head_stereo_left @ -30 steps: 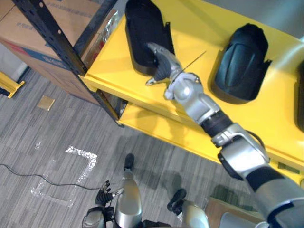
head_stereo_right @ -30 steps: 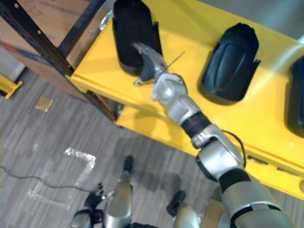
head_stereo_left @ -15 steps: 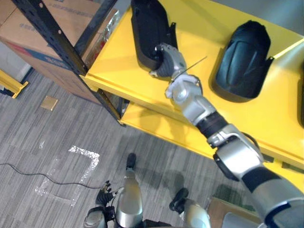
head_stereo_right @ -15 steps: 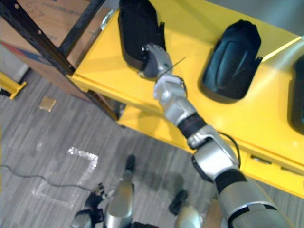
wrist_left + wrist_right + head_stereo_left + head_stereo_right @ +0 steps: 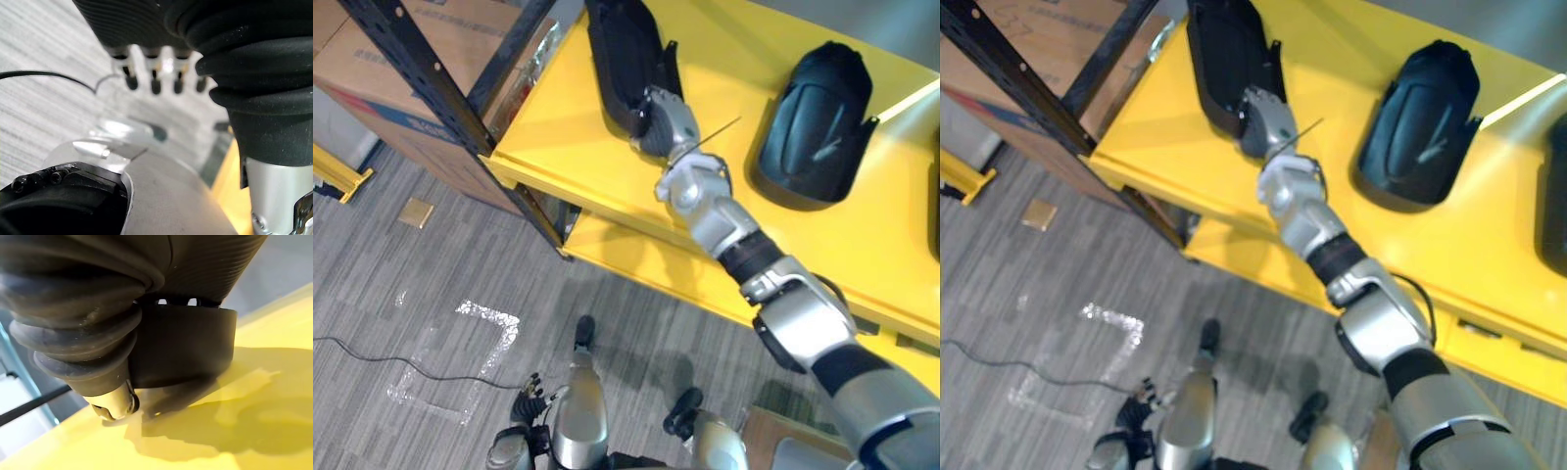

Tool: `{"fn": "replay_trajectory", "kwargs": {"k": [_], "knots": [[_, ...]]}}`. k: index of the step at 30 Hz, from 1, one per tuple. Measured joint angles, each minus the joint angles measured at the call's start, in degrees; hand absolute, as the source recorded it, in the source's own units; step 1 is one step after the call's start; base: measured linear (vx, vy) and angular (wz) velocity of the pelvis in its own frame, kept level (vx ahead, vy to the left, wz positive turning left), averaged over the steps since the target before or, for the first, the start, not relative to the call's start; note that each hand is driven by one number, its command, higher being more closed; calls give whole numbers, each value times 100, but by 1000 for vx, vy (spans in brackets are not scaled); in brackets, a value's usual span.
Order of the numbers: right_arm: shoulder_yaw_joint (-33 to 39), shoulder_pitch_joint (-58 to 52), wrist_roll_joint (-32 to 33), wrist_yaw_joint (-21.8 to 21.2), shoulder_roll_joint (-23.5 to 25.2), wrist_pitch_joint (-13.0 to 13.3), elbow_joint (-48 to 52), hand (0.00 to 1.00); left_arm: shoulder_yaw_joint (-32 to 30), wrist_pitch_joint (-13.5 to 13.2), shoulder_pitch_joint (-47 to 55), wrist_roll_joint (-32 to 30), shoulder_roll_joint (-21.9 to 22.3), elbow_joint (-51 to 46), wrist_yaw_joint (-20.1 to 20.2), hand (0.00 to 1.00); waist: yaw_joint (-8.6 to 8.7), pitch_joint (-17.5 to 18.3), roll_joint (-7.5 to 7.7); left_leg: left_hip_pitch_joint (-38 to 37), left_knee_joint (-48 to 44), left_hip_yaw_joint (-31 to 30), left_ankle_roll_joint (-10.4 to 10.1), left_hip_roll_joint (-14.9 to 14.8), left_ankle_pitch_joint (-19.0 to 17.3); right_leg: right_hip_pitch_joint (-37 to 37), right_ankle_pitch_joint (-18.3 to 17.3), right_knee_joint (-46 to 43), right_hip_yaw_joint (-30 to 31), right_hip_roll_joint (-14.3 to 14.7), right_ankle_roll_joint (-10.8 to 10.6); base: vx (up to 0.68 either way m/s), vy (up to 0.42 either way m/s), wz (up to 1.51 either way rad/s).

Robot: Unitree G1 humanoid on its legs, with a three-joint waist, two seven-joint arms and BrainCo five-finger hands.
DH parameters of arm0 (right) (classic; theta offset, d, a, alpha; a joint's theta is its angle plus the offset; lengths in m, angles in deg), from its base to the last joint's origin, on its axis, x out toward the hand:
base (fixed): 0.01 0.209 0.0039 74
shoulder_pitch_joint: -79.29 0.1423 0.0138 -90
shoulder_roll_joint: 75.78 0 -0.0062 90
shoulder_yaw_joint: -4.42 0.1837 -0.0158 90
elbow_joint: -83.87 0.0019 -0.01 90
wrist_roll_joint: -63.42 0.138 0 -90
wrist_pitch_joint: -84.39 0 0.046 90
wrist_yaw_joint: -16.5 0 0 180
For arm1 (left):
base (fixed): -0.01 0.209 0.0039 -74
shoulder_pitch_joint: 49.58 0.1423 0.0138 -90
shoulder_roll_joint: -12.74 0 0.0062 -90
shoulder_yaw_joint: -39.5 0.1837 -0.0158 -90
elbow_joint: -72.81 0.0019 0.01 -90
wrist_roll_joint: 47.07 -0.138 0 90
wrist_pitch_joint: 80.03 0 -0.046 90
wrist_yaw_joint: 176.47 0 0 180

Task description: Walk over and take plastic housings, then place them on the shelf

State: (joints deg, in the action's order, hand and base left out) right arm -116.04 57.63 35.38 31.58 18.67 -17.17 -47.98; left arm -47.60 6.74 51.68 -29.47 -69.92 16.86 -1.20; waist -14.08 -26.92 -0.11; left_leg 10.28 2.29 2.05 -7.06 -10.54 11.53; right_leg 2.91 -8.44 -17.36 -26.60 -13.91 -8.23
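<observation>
Reaching the right hand [image 5: 663, 116] out over the yellow shelf [image 5: 558, 127] and touching the near end of the leftmost black plastic housing [image 5: 619, 44]. Resting that housing on the shelf's left part, close to the black upright [image 5: 421, 73], seemingly hollow side up. Grasping the housing with this hand. Showing a second housing [image 5: 818, 117] hollow side up on the same shelf, well apart to the right. Hanging the left hand [image 5: 530, 403] low over the grey carpet floor [image 5: 411, 245], its fingers [image 5: 155, 84] straight and released, holding nothing. Showing a cardboard box [image 5: 372, 49] beyond the upright, at the shelf's left.
</observation>
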Motion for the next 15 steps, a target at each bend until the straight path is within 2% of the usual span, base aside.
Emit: {"fn": "replay_trajectory", "kwargs": {"k": [11, 13, 15], "knots": [[-127, -33, -726, 149, 89, -57, -29, 100, 6, -3, -10, -2, -1, 28, -23, 0, 3, 0, 1, -11, 16, 15, -17, 0, 9, -7, 16, 27, 13, 5, 11, 0, 0, 0], [-134, -34, -865, 157, 124, -100, -23, 100, 8, -1, -13, -2, -4, 43, -29, 0, 12, 0, 1, -16, 17, 15, -19, 0, 10, -15, 22, 36, 14, 8, 6, 0, 0, 0], [-250, -28, -1065, 158, 130, -252, 20, 100, 11, 2, -13, -2, -6, 43, -55, 0, 16, 0, 2, -25, 23, 18, -19, -1, 10, -29, 34, 64, 16, 16, -6, 0, 0, 0]]}}
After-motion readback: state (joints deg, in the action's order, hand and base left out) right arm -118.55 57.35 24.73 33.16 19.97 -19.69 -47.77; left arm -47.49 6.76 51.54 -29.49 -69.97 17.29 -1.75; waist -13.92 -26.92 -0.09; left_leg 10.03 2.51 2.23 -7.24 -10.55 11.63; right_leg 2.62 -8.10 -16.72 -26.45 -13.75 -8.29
